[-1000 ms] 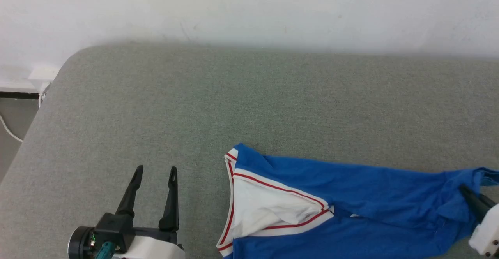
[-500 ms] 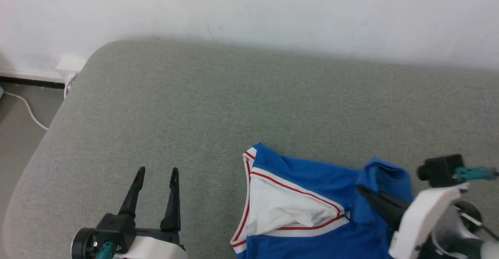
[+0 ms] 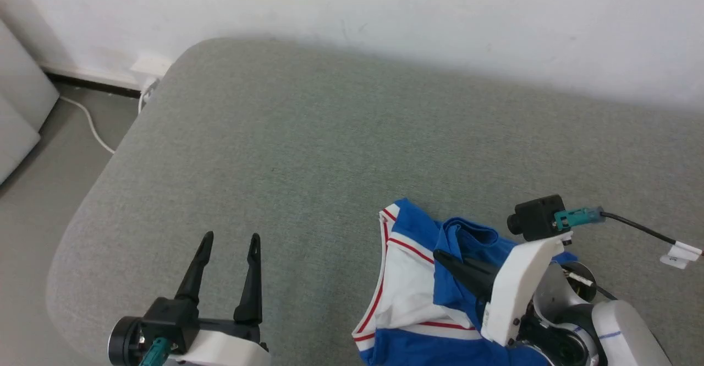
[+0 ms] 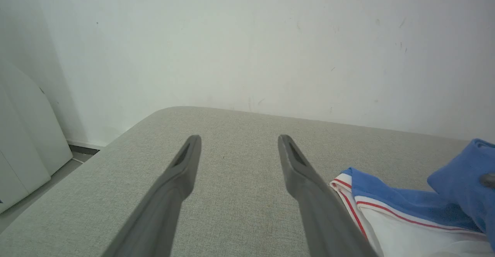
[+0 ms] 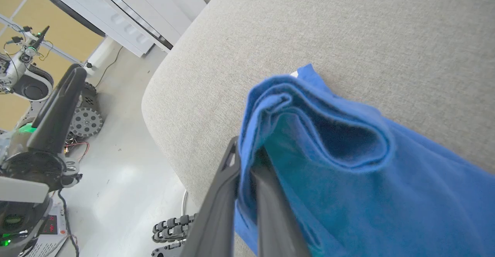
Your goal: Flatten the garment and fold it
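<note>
Right gripper [image 3: 439, 256] fingers pinching shirt [image 3: 410, 280] fold between tips. Left gripper [image 3: 231, 239] fingers standing wide over cushion [image 3: 308, 135], shirt lying right of them.

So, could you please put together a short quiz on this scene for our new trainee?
1. True or false: the left claw stands open above the grey padded surface, apart from the garment.
2. What is the right claw shut on?
A. a blue fold of the garment
B. the white sleeve
C. a black cable
3. What colour are the thin stripes on the garment's white trim?

Key: 1 true; 2 A; 3 red.
</note>
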